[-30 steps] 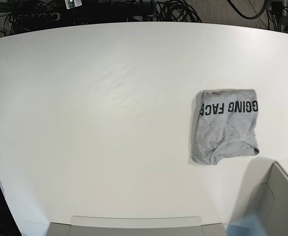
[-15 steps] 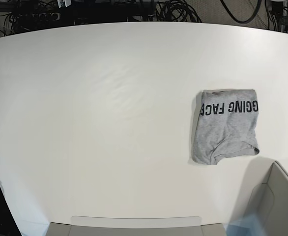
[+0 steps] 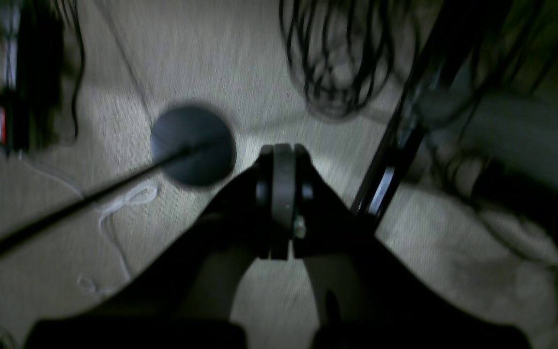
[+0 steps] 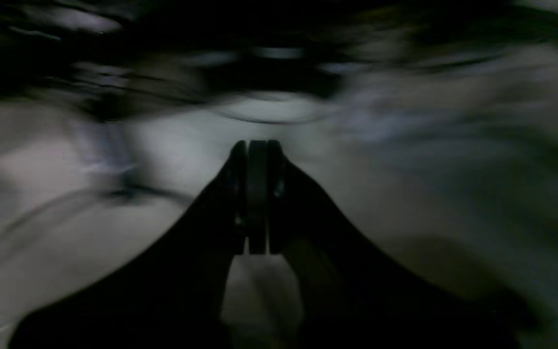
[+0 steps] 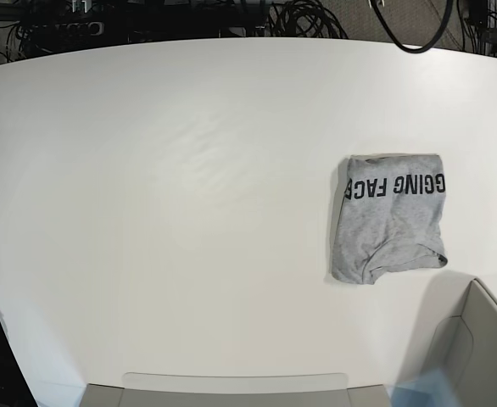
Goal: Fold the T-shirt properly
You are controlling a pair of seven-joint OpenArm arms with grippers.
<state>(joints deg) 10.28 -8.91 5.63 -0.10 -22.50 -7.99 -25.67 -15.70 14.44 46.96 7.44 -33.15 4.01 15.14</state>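
The grey T-shirt (image 5: 388, 216) lies folded into a small rectangle on the right side of the white table (image 5: 172, 195), black block lettering showing along its far edge. Neither arm shows in the base view. In the left wrist view my left gripper (image 3: 281, 160) is shut with nothing in it, hanging over a carpeted floor. The right wrist view is blurred; my right gripper (image 4: 255, 150) is shut and empty there too. The T-shirt appears in neither wrist view.
A grey box (image 5: 477, 356) stands at the table's front right corner and another grey edge (image 5: 231, 386) runs along the front. Black cables (image 5: 308, 17) lie behind the table. Under the left gripper are a round black stand base (image 3: 193, 144), cables and a dark frame leg (image 3: 395, 140).
The T-shirt has not moved. Only the cables and dark items behind the table's far edge have shifted a little.
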